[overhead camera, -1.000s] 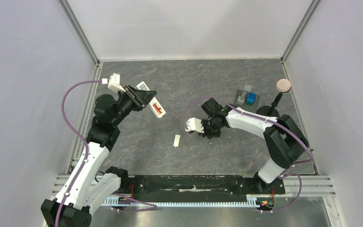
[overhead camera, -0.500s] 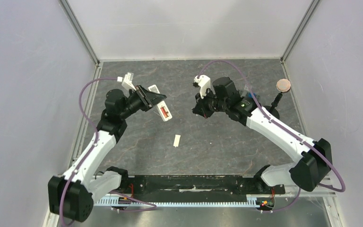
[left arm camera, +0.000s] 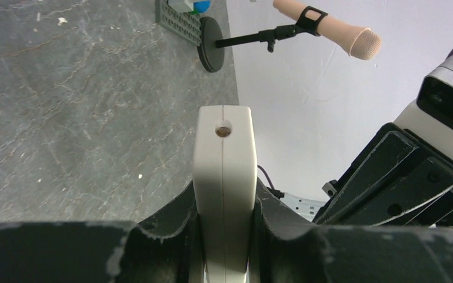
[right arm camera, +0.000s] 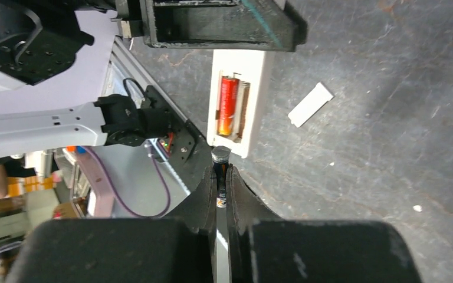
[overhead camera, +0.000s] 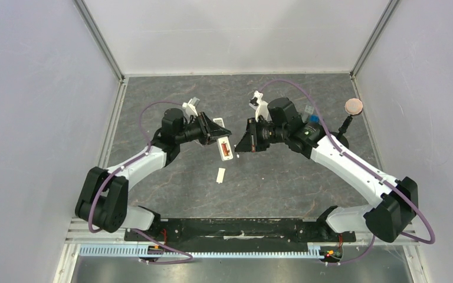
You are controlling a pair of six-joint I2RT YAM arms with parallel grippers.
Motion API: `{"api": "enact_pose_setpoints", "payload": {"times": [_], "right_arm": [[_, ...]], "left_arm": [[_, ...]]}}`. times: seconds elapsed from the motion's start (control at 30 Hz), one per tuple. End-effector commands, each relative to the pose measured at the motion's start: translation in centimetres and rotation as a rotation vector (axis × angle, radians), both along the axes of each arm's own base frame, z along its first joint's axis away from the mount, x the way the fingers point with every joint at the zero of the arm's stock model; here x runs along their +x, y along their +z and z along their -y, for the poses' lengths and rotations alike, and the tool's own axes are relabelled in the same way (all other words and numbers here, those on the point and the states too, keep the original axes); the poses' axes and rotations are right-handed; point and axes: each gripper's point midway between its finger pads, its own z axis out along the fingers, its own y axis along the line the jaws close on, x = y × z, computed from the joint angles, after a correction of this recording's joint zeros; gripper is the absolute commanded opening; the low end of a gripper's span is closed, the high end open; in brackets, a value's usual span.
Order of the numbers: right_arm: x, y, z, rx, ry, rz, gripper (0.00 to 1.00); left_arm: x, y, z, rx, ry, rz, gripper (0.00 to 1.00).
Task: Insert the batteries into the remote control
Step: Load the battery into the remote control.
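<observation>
The remote control (overhead camera: 226, 147) is clamped by the left gripper (overhead camera: 217, 130) above mid-table, bay facing up with the red battery (right arm camera: 226, 106) seated, and the dark battery (right arm camera: 220, 162), pinched lengthwise in the right gripper (overhead camera: 241, 144), is held just right of its near end.

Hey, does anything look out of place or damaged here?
Nothing is damaged or spilled. The remote, held in the left claw, has its back open, with one red battery in and the other slot empty. A white cover lies loose on the table. The right claw grips the second battery.
</observation>
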Motion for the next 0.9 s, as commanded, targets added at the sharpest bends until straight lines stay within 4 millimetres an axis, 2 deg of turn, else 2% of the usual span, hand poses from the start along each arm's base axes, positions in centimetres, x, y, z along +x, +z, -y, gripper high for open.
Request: {"api": "enact_pose_setpoints", "payload": {"times": [0.0,0.5,0.63,0.87], "right_arm": [[-1.0,0.1,-0.8,0.058,-0.023,-0.133,0.0],[0.0,-1.9,-1.3,0.006,-0.078,-0.168,0.0],[0.5,-2.1,-1.1,-0.015,-0.101,-0.158,0.0],[1.0,-2.0,-1.2,-0.027,-0.107,-0.147,0.0]], "left_arm": [[0.1,2.7,1.8,-0.099,-0.04,0.065,0.02],[-0.1,1.6,3.3,-0.116,-0.057,0.046,0.02],[-0.7,2.0,3.5,-0.115,-0.088,0.056,0.02],[-1.0,1.6,3.4,-0.093,-0.094,0.045,0.02]]}}
